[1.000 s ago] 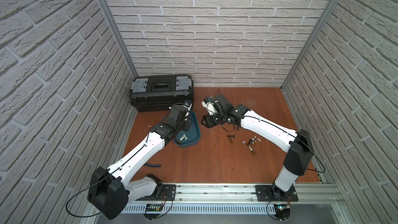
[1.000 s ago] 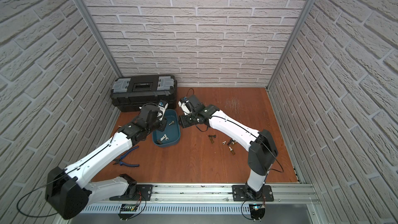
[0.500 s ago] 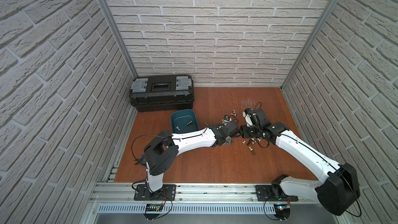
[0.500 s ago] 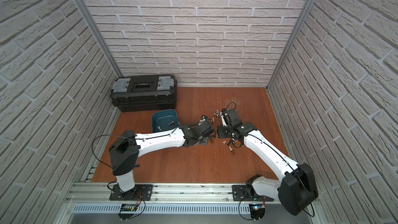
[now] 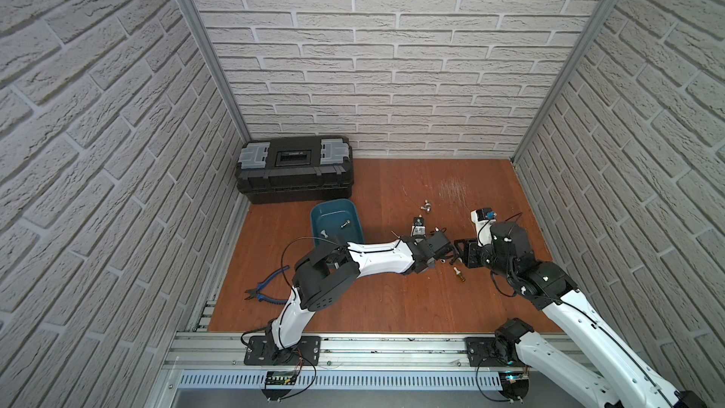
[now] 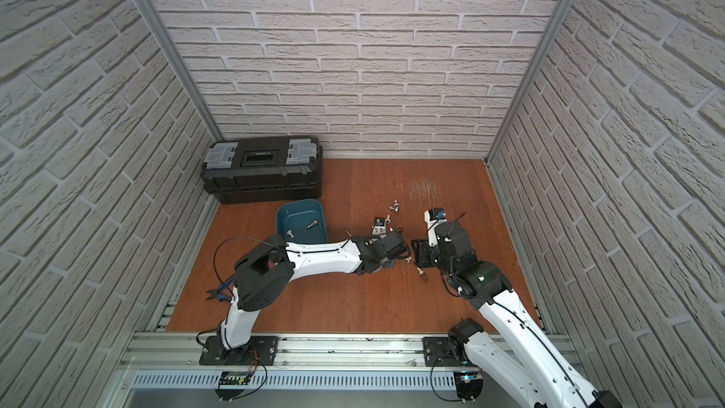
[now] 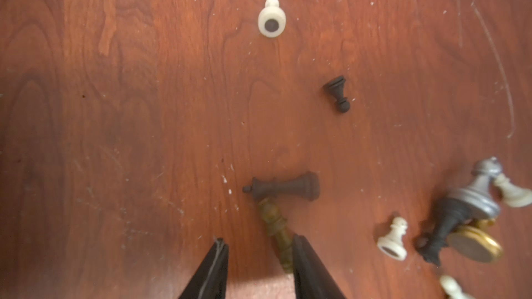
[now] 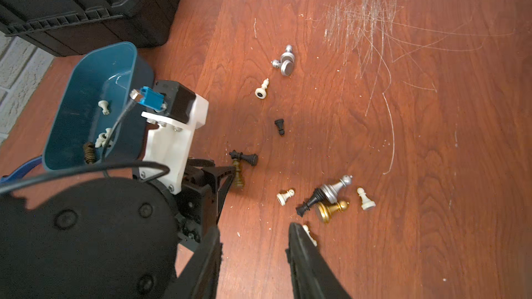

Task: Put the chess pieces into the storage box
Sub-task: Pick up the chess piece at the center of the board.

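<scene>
Only the left hand is down by the scatter, and it's the one that matters. Its fingers (image 7: 305,266) stand moderately apart with nothing clamped, and the olive-brown piece (image 7: 275,227) lies flat on the table (image 5: 353,300) right at the tips, its near end tucked against the inside of one finger rather than mid-gap. Its long axis runs roughly along the hand's reach, only a bit slanted, so the fingers would close across the thin stem instead of end to end. That looks like the easy grab to me, maybe after a small sideways nudge to centre it. Can't honestly tell which end is the base. The far end touches a black piece (image 7: 283,188) lying crosswise, crown toward the storage box side, so a sloppy pinch could send that one rolling. The right hand (image 8: 253,250) is parted and empty too, but well above the table, with a white pawn (image 8: 309,232) and the silver, gold and black pile (image 8: 331,192) in its view, so it's the farther one. The storage box (image 5: 331,214) sits toward the left arm's side, well apart from both hands, with a few pieces (image 8: 104,107) in it already.
</scene>
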Action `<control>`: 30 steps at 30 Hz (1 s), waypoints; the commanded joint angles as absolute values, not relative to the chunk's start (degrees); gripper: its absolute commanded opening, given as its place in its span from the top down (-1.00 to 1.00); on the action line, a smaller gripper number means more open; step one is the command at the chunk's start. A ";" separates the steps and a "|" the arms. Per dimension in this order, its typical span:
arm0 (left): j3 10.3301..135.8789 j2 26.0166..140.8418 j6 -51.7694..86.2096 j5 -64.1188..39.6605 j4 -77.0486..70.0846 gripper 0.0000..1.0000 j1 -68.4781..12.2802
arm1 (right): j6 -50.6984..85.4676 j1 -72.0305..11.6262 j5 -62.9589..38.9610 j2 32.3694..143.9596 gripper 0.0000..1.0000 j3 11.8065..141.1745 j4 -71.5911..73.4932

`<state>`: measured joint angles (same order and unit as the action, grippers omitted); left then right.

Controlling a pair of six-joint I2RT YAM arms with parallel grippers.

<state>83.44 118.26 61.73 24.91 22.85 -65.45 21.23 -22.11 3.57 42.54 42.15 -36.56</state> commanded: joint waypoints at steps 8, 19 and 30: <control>87.25 123.21 63.66 26.57 23.80 0.23 -66.65 | 21.34 -22.15 7.16 39.86 0.15 42.05 -37.62; 83.76 122.34 63.37 27.14 26.37 0.33 -67.97 | 22.90 -22.14 10.66 30.74 0.16 37.00 -34.06; 80.65 120.75 61.88 25.68 25.44 0.50 -66.96 | 23.94 -22.15 9.32 31.68 0.17 36.83 -33.42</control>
<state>83.02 121.45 62.59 27.11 23.46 -67.61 22.59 -22.11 9.56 31.42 37.28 -36.56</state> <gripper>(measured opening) 0.253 0.416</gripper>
